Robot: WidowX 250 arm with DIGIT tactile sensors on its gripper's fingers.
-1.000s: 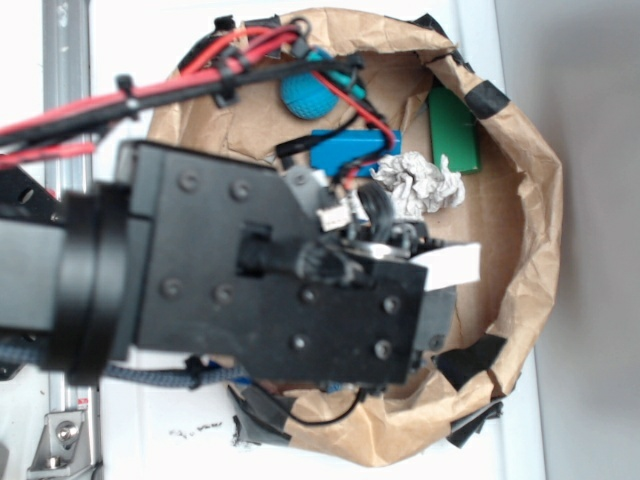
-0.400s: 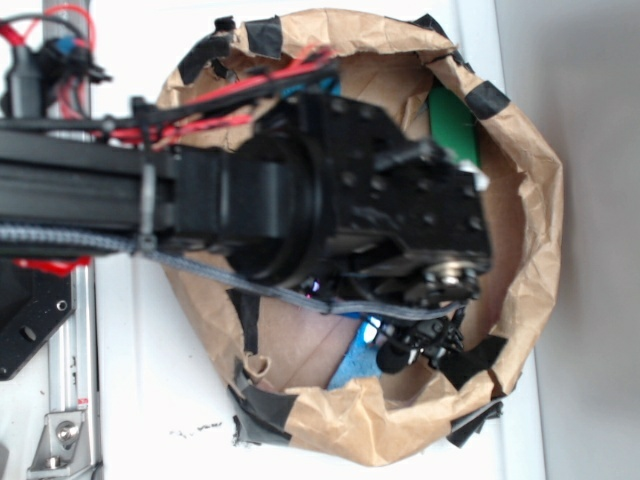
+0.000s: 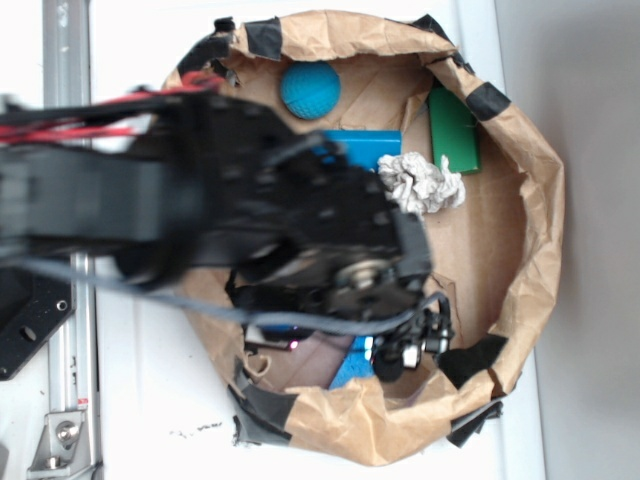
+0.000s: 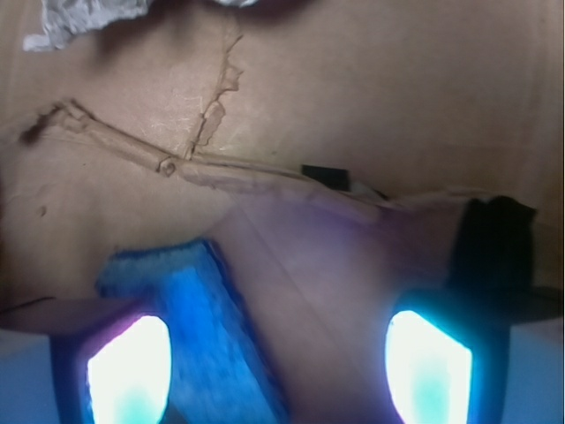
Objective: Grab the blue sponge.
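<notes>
We're in the approach phase; no grasp yet.

Exterior view: our arm (image 3: 200, 220) spans the paper-lined bin (image 3: 530, 200) and hides most of its floor. The gripper (image 3: 405, 350) sits low near the bin's bottom edge. A corner of the blue sponge (image 3: 350, 370) pokes out from under it, lying on the cardboard floor close to the paper wall.

Wrist view: the sponge (image 4: 199, 327) is flat on the floor, rough-textured, angled diagonally. It's right beside the left glowing fingertip pad (image 4: 128, 371) and overlaps it in frame. The right pad (image 4: 428, 367) is well apart from it, with bare cardboard between. So the pincer is spread wide and holds nothing. The sponge isn't centred between the pads; it's biased hard to one side.

Distractors all sit well away at the top of the bin: the teal ball (image 3: 310, 90), the darker blue block (image 3: 365, 150), the crumpled paper wad (image 3: 420, 182), the green block (image 3: 453, 130). No risk of mixing them up from here.

Done, in our judgement: gripper placed over the right object. Left: shift sideways so the sponge sits between the pads, probably rotate to match its diagonal, descend, close, lift. We can't tell from these views whether the left pad is already touching the sponge.
</notes>
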